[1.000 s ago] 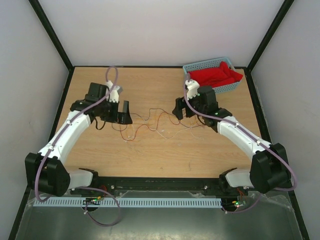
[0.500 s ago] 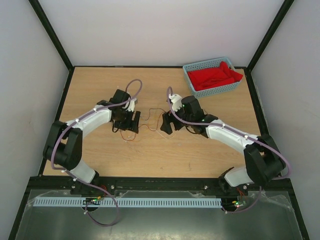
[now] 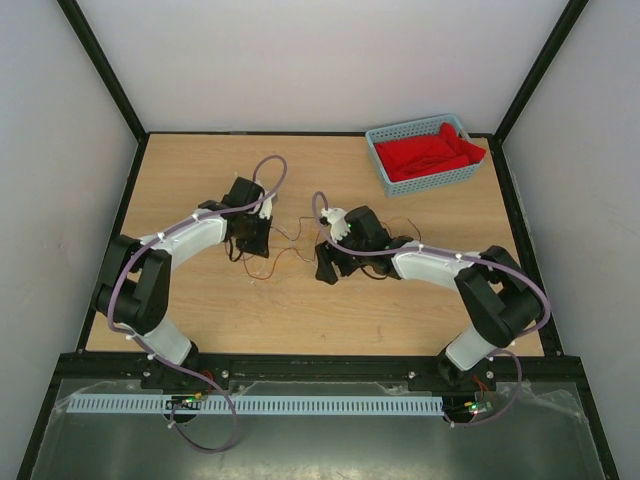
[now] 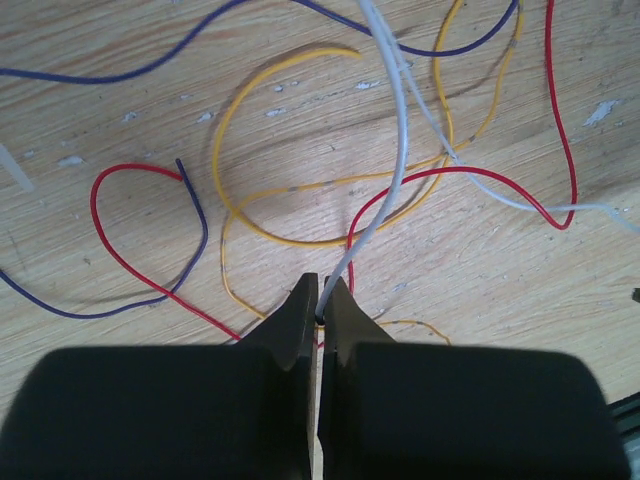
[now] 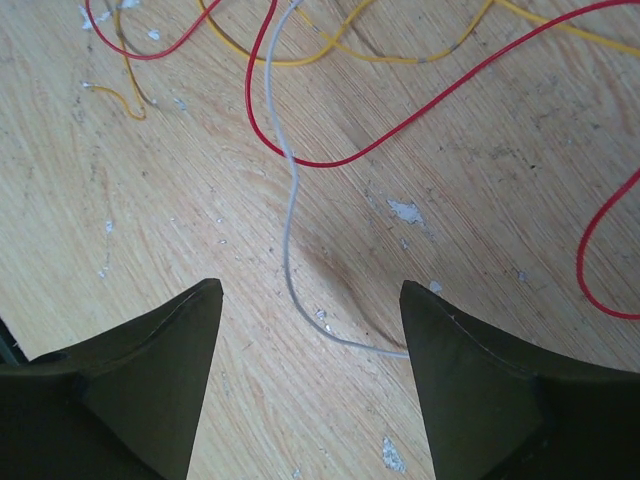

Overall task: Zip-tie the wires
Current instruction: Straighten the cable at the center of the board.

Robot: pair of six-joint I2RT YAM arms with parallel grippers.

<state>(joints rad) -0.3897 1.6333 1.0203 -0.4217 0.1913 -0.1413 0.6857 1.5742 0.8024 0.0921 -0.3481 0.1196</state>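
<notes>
Two arms reach inward over the table (image 3: 190, 170) and nearly meet at its middle. The wires (image 3: 292, 243) lie loose on the wood between and under the two grippers.

On the left, the left gripper (image 4: 321, 303) is low over the board with its jaws pressed together. They pinch the white wire (image 4: 404, 150) right at the tips. From the pinch that wire rises in a long curve up and away to the top of the wrist view. A red strand and a thin yellow one pass close under the same tips; I cannot tell whether they are caught too.

Left of the fingers (image 4: 292, 322) a red wire (image 4: 130, 167) makes a hoop. A purple wire (image 4: 203, 235) curls through it and ends in a bare tip. Ahead of the gripper the yellow wire (image 4: 300, 242) forms a wide ring flat on the wood. It is crossed by the white wire and by a second red strand that swings out to the right.

Further right, the right gripper (image 5: 310, 290) points down at the board just beside the tangle, jaws spread wide and gripping nothing. A white strand (image 5: 288, 240) runs along the wood into the gap between them and bends off toward the right finger, lying free. Red and yellow loops cross beyond the tips, apart from both fingers.

At the far right corner of the table, well apart from the arms, stands a blue basket (image 3: 381, 168) holding a red cloth (image 3: 425, 152).
</notes>
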